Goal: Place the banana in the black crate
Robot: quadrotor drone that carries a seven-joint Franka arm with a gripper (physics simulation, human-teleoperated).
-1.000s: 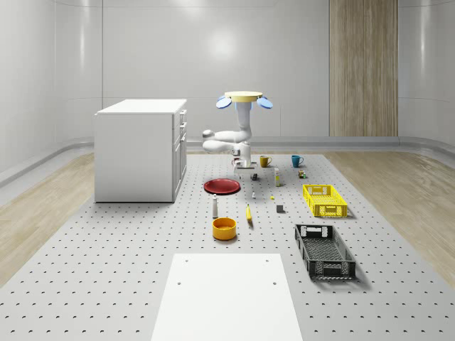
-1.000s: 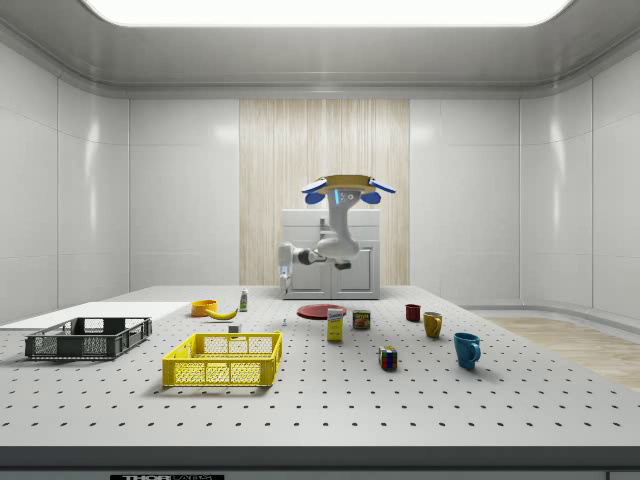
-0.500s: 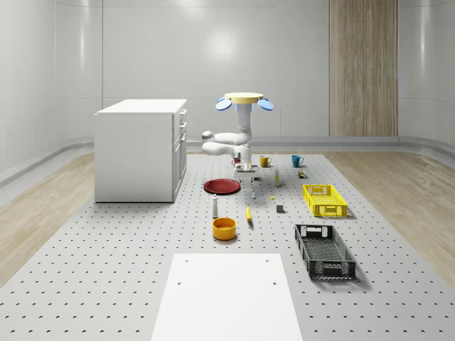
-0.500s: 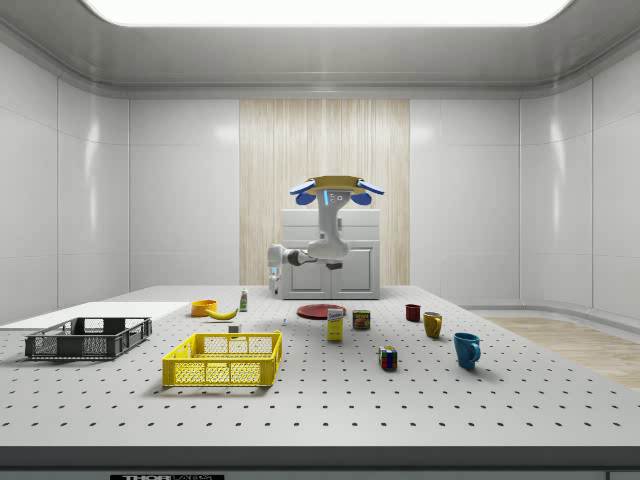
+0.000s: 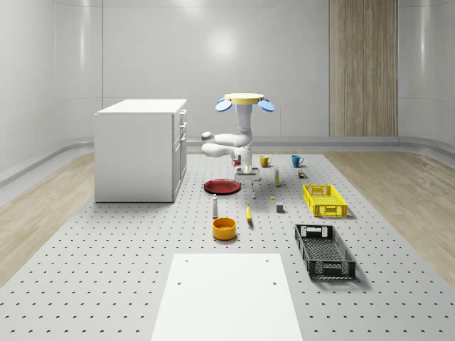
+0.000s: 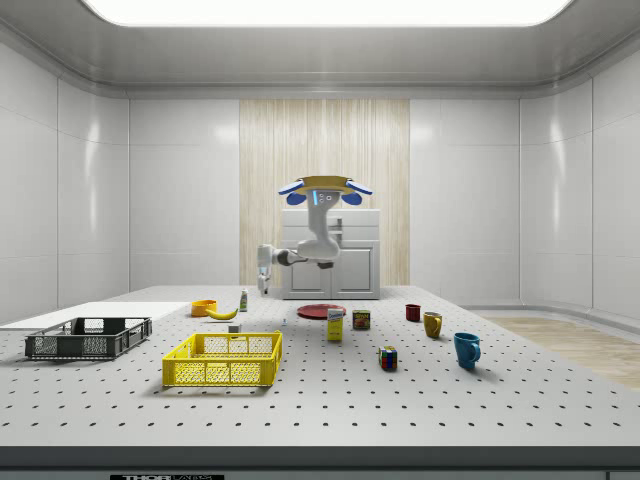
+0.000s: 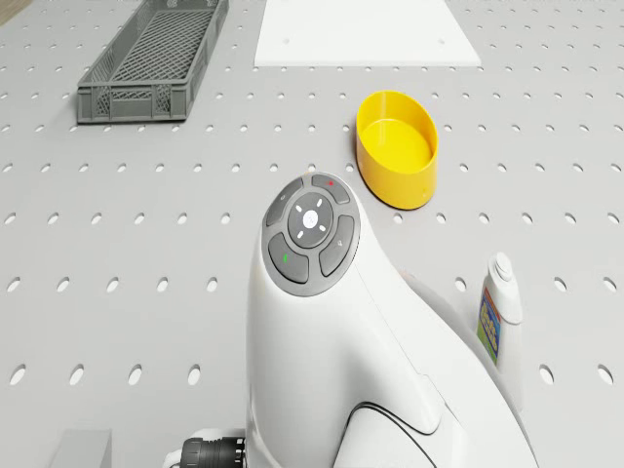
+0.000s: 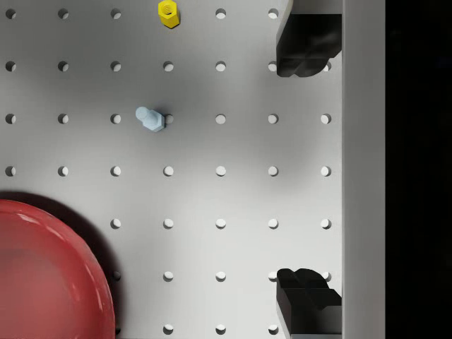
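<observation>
Perforated grey table [image 5: 106, 270] carries all items. Nearest, the black crate [image 5: 324, 250] sits apart from the banana [image 5: 249, 213], which lies beside an orange bowl [image 5: 224, 227]. Beyond, the drone [image 5: 244, 100] hovers above a red plate [image 5: 222, 186]; its gripper [image 8: 308, 173] hangs with fingers [image 8: 308, 46] spread apart, holding nothing.

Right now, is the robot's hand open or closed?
Open. In the wrist view the hand has its two black fingertips far apart, with bare table between them and nothing held.
</observation>
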